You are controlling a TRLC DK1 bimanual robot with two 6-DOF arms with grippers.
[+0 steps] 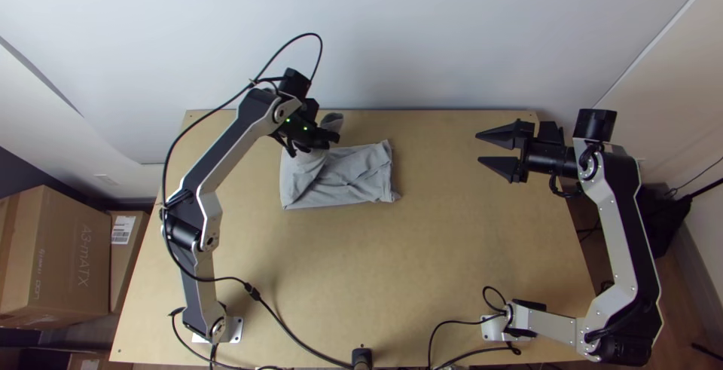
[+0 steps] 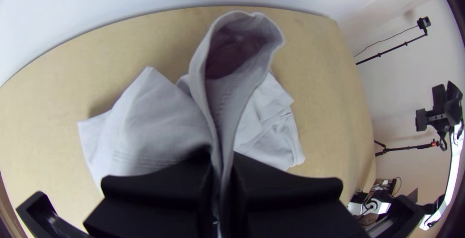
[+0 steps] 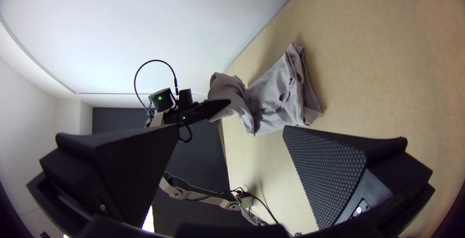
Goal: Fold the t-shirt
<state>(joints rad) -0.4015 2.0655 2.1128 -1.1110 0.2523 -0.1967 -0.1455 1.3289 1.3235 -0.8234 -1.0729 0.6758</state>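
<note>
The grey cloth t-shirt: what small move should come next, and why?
Probably the left black gripper should lower its pinched part onto the rest of the grey t-shirt: that part is raised, while the rest lies on the light wooden table.

The silver-and-black left arm (image 1: 230, 144) angles inward, its black, flat-fingered hand (image 1: 334, 137) pinched together; the silver-and-black right arm (image 1: 622, 238) bows outward, its black hand (image 1: 478, 148) pointing inward, fingers spread wide.
</note>
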